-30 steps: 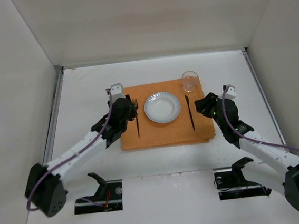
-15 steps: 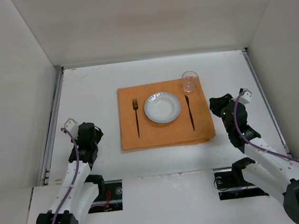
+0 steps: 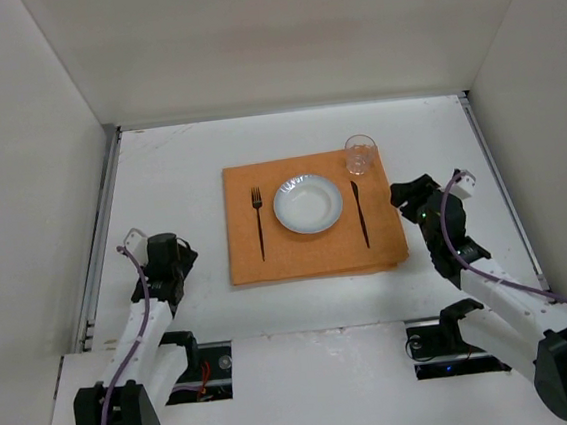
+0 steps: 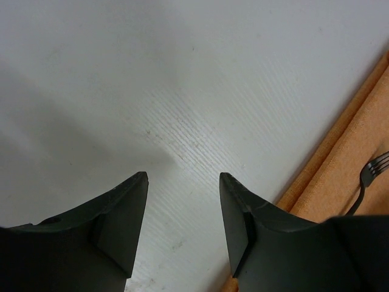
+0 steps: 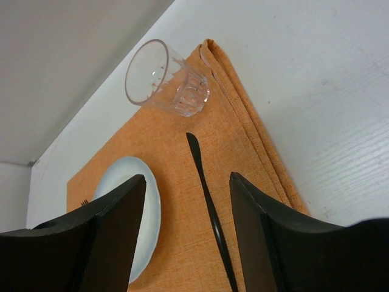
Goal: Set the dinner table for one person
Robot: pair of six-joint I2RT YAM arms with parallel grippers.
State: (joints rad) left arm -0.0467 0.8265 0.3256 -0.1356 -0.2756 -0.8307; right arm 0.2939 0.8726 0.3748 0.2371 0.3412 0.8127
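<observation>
We judged large matte white tabletop (image 3: pixel 168 163), wall to wall under arms, rigid, fixed: no grip pt. Orange cloth placemat (image 3: pixel 313 255) mid-table. Left gripper (image 4: pixel 183 177) & right gripper (image 5: pixel 187 176): fingers apart, empty.

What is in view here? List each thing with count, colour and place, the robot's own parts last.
dinner table: one, white, under everything
placemat: one, orange, table centre
plate: one, white, middle of the placemat
fork: one, dark, on the placemat left of the plate
knife: one, dark, on the placemat right of the plate
glass: one, clear, upright at the placemat's far right corner
left gripper: one, black, open, above bare table left of the placemat
right gripper: one, black, open, by the placemat's right edge
</observation>
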